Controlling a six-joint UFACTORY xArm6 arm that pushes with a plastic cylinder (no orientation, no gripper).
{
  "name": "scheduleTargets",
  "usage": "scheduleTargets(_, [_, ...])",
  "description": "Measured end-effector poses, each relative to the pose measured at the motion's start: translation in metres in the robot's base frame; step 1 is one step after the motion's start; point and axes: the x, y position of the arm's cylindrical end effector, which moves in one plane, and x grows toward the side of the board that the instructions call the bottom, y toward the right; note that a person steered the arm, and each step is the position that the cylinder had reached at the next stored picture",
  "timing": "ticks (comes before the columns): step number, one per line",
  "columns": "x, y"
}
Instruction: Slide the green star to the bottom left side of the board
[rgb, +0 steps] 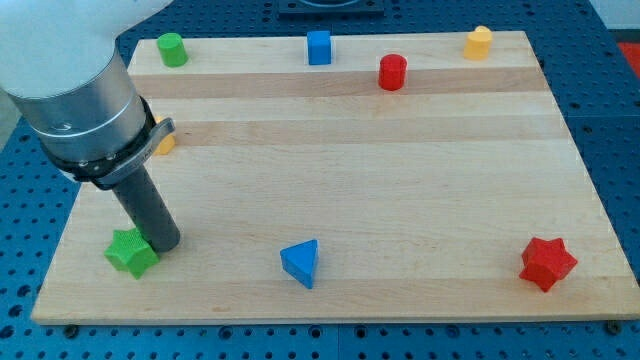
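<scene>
The green star (130, 251) lies near the board's bottom left corner. My tip (165, 246) is the lower end of the dark rod and rests on the board right against the star's right side. The arm's grey body rises from it to the view's top left and hides part of the board's left edge.
The wooden board (400, 180) also holds a green cylinder (172, 49) at top left, a blue block (318, 47) at top middle, a red cylinder (392, 72), a yellow block (478, 42) at top right, a blue triangle (301, 263), a red star (547, 263), and an orange block (164, 141) partly hidden by the arm.
</scene>
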Motion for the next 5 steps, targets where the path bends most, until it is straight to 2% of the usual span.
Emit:
scheduleTargets(2, [0.004, 0.022])
scheduleTargets(4, [0.021, 0.016])
scheduleTargets(5, [0.010, 0.016])
